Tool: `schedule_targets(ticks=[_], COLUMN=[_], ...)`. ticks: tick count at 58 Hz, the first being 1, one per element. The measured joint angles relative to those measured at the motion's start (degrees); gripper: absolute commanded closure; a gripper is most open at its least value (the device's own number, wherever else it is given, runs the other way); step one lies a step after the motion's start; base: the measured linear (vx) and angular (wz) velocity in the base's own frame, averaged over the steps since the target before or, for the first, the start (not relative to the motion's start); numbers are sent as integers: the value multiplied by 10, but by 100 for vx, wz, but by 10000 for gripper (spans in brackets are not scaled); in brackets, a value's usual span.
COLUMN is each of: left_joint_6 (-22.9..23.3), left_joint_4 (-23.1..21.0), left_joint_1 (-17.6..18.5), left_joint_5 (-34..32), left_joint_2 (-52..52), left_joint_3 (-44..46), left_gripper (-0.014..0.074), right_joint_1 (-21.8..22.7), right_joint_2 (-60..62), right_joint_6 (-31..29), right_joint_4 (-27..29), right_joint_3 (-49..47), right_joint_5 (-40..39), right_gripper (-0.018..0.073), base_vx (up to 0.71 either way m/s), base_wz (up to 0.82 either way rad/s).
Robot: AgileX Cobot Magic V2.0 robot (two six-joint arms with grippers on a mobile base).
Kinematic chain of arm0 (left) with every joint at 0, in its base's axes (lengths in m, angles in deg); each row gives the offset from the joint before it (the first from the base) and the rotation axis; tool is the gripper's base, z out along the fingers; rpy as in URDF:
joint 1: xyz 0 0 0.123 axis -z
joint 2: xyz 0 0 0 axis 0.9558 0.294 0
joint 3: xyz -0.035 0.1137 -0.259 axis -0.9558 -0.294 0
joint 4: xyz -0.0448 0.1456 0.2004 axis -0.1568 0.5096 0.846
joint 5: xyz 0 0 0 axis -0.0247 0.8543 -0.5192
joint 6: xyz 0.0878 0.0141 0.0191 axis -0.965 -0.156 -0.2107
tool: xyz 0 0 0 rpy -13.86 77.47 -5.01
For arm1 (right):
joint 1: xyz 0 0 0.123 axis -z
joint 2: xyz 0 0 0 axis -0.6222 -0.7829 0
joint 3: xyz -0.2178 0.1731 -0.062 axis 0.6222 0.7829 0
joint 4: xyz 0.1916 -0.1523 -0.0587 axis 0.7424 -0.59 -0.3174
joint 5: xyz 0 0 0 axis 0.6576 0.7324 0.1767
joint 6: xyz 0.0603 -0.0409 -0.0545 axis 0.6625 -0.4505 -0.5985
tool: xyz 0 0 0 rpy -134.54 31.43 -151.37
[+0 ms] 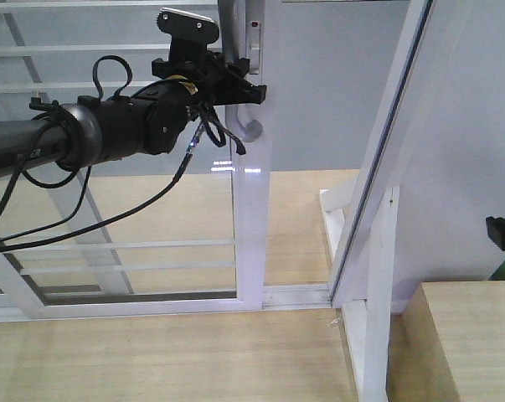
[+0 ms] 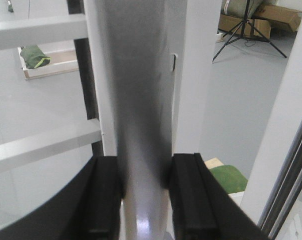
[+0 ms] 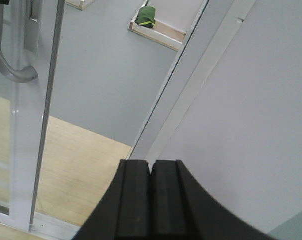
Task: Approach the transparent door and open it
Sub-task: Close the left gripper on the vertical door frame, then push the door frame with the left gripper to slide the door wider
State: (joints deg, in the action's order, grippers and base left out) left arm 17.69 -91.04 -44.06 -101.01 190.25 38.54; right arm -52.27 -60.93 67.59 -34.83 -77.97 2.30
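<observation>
Handle (image 2: 140, 100) of transparent door (image 1: 252, 234) sits clamped within left pincer (image 2: 145, 192).

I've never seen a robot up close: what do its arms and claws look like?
The left arm is a matte black tube with faint lettering, loose black cables looping beside it and a pale grey cap near the wrist. The left claw and right claw have thick black fingers with lengthwise grooves.

The left claw (image 1: 252, 81) straddles the handle (image 1: 250, 127), at right on the transparent door (image 1: 252, 222).
</observation>
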Motion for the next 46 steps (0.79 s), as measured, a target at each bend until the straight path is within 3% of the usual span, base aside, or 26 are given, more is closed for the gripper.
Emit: schedule_targets(ticks=[13, 46], left_joint_6=[-45, -63], left_joint_4=[-37, -70], left_joint_1=[-14, -72], left_joint_5=[39, 132], left_joint_2=[-16, -44], left_joint_3=[0, -6], left_gripper=[596, 596], right_joint_1=[0, 0], right_joint_2=[0, 0], right_joint_6=[0, 0], right_joint_4=[0, 0], right_joint_3=[0, 0], right_joint_5=[-1, -2], right_gripper=[564, 564], base_vx=[0, 0], base_wz=[0, 0])
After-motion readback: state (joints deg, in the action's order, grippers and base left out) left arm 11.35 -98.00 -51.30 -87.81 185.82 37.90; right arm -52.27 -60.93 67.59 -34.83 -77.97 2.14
